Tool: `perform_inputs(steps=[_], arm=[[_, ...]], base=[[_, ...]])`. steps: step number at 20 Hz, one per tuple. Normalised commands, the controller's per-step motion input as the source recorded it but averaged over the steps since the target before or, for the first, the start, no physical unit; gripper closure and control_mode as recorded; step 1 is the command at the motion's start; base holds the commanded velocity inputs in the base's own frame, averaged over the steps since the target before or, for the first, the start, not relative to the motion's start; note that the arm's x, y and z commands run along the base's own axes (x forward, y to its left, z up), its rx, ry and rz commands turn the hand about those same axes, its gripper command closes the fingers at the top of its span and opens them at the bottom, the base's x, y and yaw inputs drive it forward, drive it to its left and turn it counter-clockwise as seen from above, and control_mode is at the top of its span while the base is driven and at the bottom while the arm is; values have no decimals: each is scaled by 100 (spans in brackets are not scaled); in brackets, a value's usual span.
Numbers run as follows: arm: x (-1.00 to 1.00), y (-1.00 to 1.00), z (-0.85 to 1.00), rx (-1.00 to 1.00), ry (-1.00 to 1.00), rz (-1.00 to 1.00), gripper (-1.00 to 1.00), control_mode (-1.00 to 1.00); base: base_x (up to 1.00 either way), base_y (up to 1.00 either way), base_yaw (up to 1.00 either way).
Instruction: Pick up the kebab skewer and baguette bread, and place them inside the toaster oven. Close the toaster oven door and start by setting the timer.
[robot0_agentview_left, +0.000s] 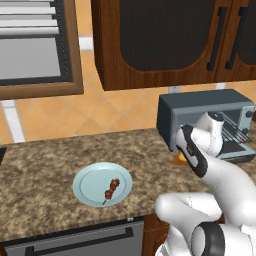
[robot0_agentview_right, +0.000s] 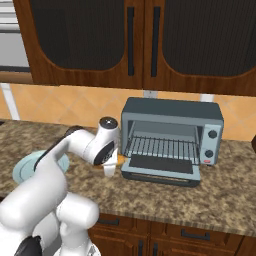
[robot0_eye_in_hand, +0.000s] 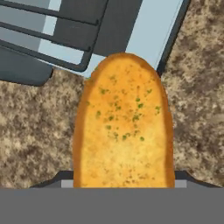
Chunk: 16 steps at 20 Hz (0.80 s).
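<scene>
The gripper was clamped across the middle of the baguette bread, whose long axis ran straight out ahead of it toward the lowered toaster oven door and, left of that, the wire rack.

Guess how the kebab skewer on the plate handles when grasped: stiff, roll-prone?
The kebab skewer looks like a thin straight stick, so probably stiff and light. Lumpy chunks likely stop rolling. Lying flat on the plate, it may be awkward to pinch.
</scene>
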Motion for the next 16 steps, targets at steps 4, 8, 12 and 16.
perform_inputs(steps=[4,8,12,16], arm=[[0,-97,38,4,-5,-15,100,-100],[0,-85,45,0,0,-18,100,-100],[21,-77,24,0,-6,-19,100,-100],[13,-72,53,1,-3,-11,100,-100]], base=[[0,0,0],[0,0,0],[0,0,0],[0,0,0]])
